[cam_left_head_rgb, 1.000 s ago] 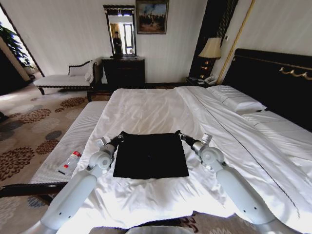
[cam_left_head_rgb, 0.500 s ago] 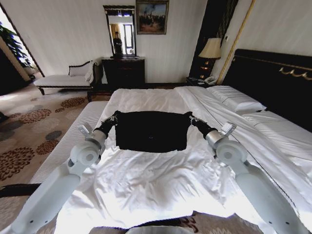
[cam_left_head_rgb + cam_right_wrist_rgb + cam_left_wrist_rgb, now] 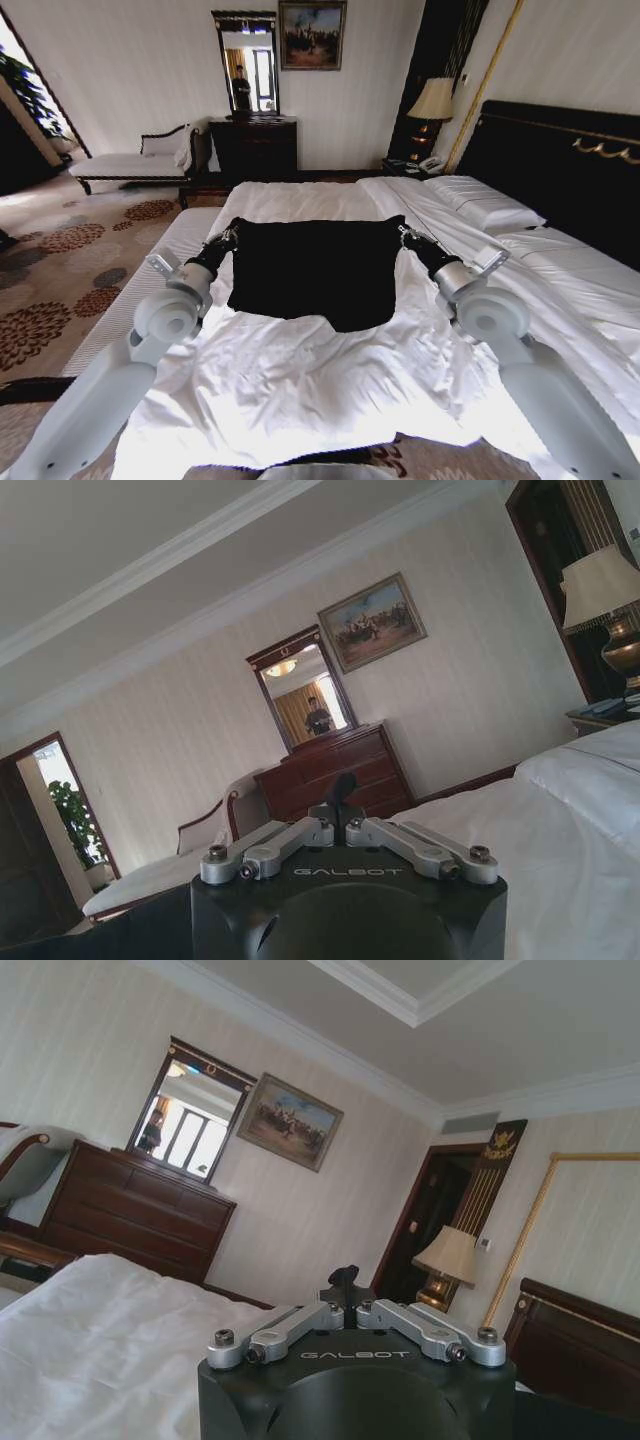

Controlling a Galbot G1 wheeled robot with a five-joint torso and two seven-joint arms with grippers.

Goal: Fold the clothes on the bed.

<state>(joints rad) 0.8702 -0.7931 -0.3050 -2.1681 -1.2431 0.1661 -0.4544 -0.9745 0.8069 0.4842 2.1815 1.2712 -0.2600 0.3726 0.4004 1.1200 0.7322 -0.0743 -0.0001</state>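
Observation:
The clothes, one black T-shirt [image 3: 315, 270], hang spread between my two grippers above the white sheet of the bed [image 3: 300, 390]. My left gripper [image 3: 228, 236] is shut on the shirt's upper left corner. My right gripper [image 3: 402, 232] is shut on the upper right corner. The shirt's lower edge sags unevenly, and I cannot tell whether it touches the sheet. No lettering shows on the side facing me. In the left wrist view the left gripper [image 3: 345, 1282] has its fingers closed together on a bit of black cloth. The right gripper [image 3: 343, 792] looks the same in the right wrist view.
A striped bench [image 3: 150, 285] runs along the bed's left side. Pillows [image 3: 490, 208] and a dark headboard [image 3: 560, 165] are at the right. A dark dresser [image 3: 253, 148], a chaise [image 3: 130, 162] and a lamp [image 3: 432, 100] stand by the far wall.
Both grippers rose and moved away from me, lifting the shirt off the sheet. It lay flat and folded before and now hangs from my grippers.

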